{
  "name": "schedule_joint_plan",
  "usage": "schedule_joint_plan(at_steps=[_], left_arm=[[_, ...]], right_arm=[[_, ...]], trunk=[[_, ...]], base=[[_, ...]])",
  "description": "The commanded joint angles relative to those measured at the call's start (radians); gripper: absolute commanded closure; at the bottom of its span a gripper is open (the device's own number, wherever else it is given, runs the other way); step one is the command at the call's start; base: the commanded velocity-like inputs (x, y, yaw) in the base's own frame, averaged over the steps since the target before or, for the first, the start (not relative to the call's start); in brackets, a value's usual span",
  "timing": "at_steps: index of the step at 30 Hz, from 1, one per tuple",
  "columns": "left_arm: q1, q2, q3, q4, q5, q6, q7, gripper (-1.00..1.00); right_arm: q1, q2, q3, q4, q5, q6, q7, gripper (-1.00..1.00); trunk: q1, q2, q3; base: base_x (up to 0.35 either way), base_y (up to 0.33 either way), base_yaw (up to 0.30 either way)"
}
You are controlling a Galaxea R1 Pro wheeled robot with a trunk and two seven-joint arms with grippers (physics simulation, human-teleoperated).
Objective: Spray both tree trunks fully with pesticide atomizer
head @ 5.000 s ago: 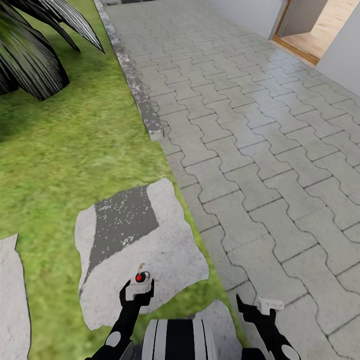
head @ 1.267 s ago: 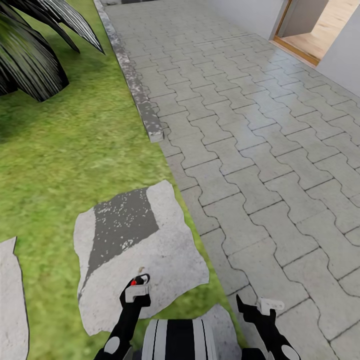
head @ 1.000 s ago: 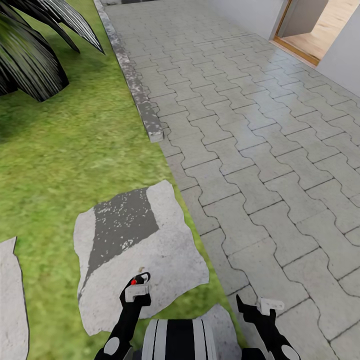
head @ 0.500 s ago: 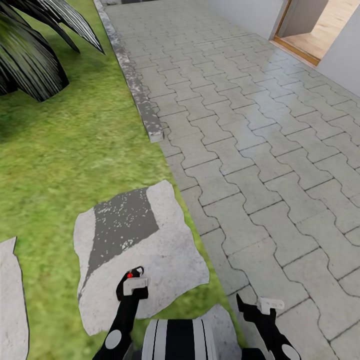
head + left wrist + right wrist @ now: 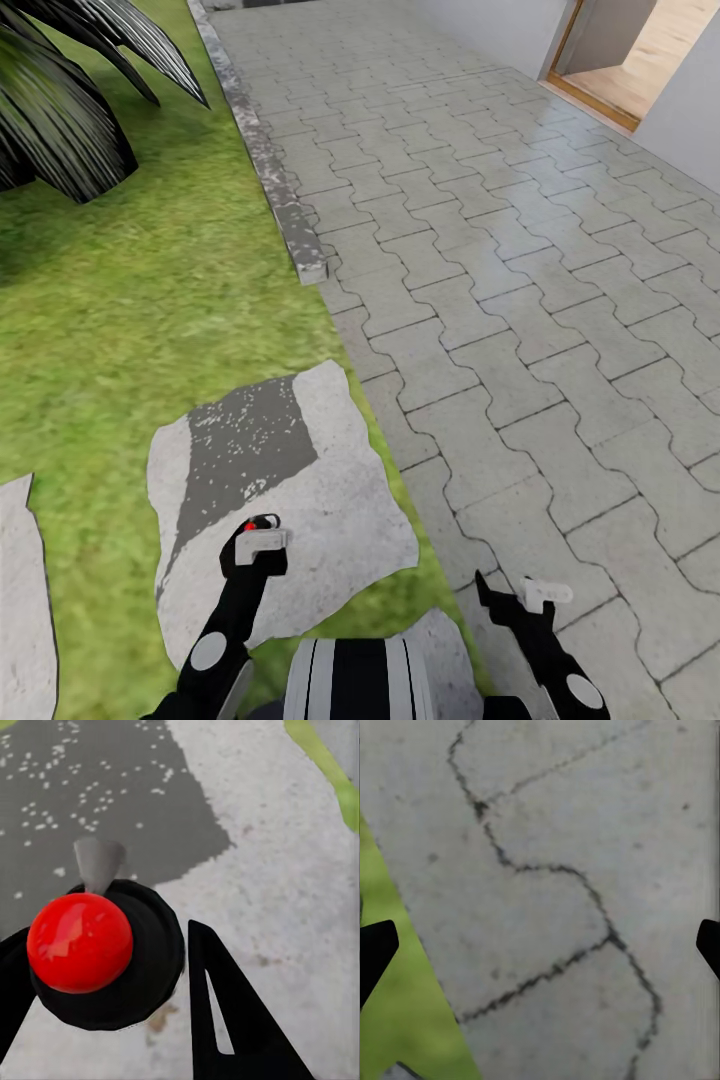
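Fingers [image 5: 225, 1020] of the left gripper [image 5: 257, 528] close around the pesticide atomizer [image 5: 105, 952], whose dark round head with a red cap and a small grey nozzle sits between them in the left wrist view; in the head view the red cap [image 5: 249, 525] shows just above the pale wrist block of that arm. Below the held bottle lies a large flat stepping stone [image 5: 340, 510], pale grey with a darker grey patch [image 5: 245, 440] speckled with white specks. Grass [image 5: 150, 300] surrounds the stone, and another pale slab [image 5: 20, 600] lies at the left edge. The right gripper [image 5: 535, 595] hangs near the bottom of the head view with its jaws spread wide apart and nothing between them; its two dark fingertips [image 5: 375, 949] show at opposite edges of the right wrist view, over interlocking grey paving [image 5: 520, 330] beside a strip of grass. A stone kerb [image 5: 270, 180] divides lawn from paving. Dark palm fronds [image 5: 70, 90] spread at the upper left, and a doorway with a wooden floor [image 5: 640, 70] opens at the upper right.
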Motion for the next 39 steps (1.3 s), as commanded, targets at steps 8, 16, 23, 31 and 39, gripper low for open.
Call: schedule_joint_plan(at_steps=[8, 16, 23, 31, 39], left_arm=[[0.017, 0.045, -0.005, -0.13, 0.007, 0.1, 0.003, 1.0], [0.078, 0.074, -0.016, -0.23, 0.004, 0.183, 0.0, 1.0], [0.093, 0.118, -0.09, -0.248, 0.002, 0.276, -0.002, 1.0], [0.084, 0.127, -0.119, -0.25, 0.002, 0.332, -0.003, 1.0], [0.012, 0.122, -0.12, -0.25, 0.002, 0.366, -0.012, 1.0]], right_arm=[[0.0, 0.002, -0.005, -0.037, -0.002, -0.001, 0.011, -1.0], [0.035, 0.005, 0.001, -0.233, -0.002, 0.151, 0.015, -1.0], [0.067, 0.006, 0.006, -0.521, -0.002, 0.398, 0.019, -1.0], [0.07, 0.004, 0.008, -0.694, -0.003, 0.615, 0.022, -1.0], [0.07, 0.004, 0.007, -0.711, -0.003, 0.636, 0.024, -1.0]], trunk=[[0.0, 0.0, 0.0], [0.0, 0.0, 0.0], [0.0, 0.0, 0.0], [0.0, 0.0, 0.0], [0.0, 0.0, 0.0]], base=[[0.0, 0.0, 0.0], [0.0, 0.0, 0.0], [0.0, 0.0, 0.0], [0.0, 0.0, 0.0], [0.0, 0.0, 0.0]])
